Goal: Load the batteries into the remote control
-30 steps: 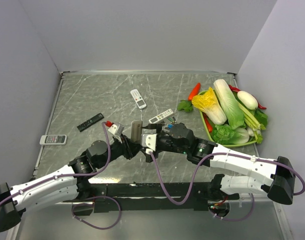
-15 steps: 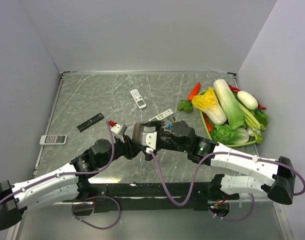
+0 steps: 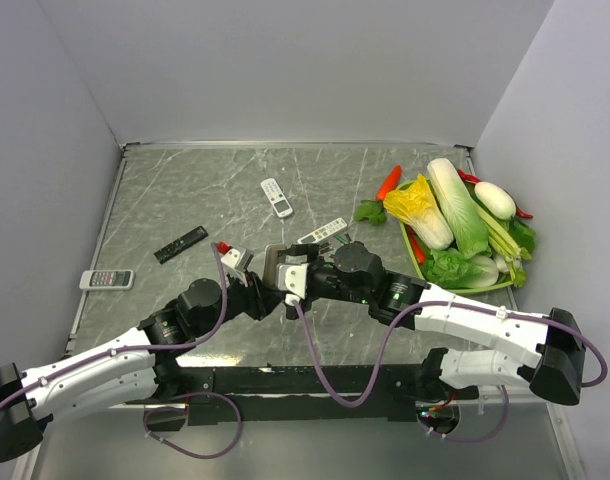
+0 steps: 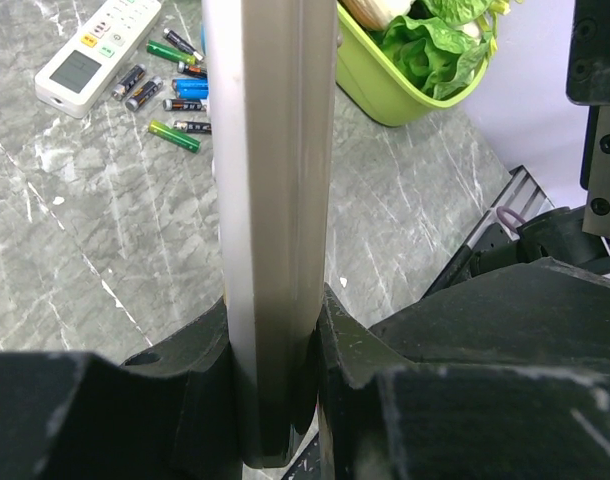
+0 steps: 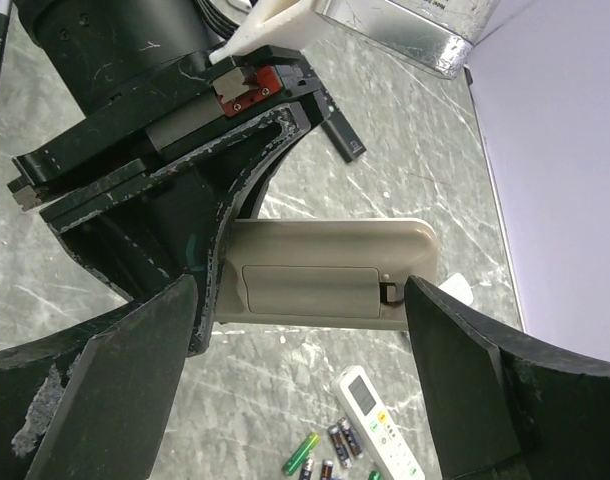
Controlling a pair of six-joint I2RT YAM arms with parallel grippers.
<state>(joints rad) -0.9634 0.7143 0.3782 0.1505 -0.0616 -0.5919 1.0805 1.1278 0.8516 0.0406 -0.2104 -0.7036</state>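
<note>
My left gripper (image 3: 266, 284) (image 4: 275, 330) is shut on the remote control (image 3: 275, 264) (image 4: 275, 180), clamping its front and back faces and holding it off the table. In the right wrist view the remote control (image 5: 325, 270) shows its grey-beige back, with the battery cover (image 5: 307, 292) in place. My right gripper (image 3: 290, 266) (image 5: 303, 300) is open, one finger on each side of the remote's free end, not touching it. The batteries (image 4: 170, 100) (image 5: 330, 448), green, blue and dark, lie loose on the table beside a long white remote.
A long white remote (image 3: 322, 232) (image 4: 95, 45) lies by the batteries. A small white remote (image 3: 276, 197), a black remote (image 3: 179, 244) and a grey one (image 3: 106, 279) lie farther left. A green tray (image 3: 415, 262) of vegetables stands at the right.
The left arm has barely moved the held remote. My right gripper has stayed around the remote's end, and its jaws have narrowed slightly.
</note>
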